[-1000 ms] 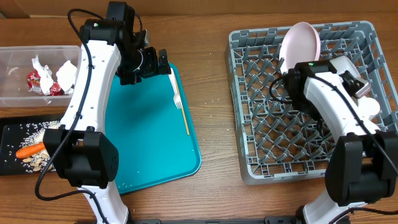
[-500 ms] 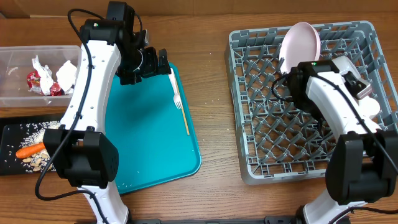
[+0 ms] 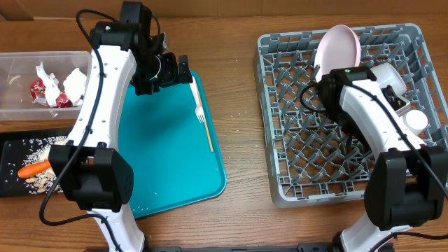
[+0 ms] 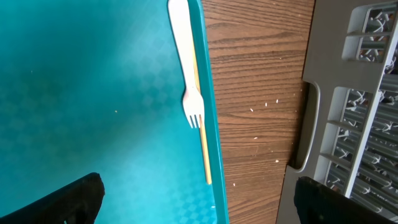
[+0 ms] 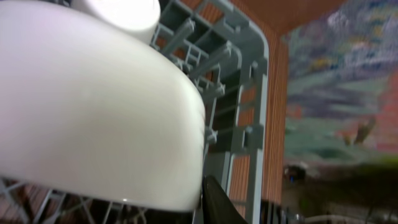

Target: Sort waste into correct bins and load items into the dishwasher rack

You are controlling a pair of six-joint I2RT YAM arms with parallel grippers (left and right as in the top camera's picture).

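Hovering over the teal tray, the left claw is released, fingers wide, nothing in it. Fork lies on that tray by the edge nearest the rack, partly over a thin yellow stick. Right claw is inside the rack, up against a white bowl; one finger touches its rim, the claw is almost shut. Cup sits just beside. Pink plate stands on edge at the rack's far side. Tub holds wrapper and napkins; black tray holds carrot and rice.
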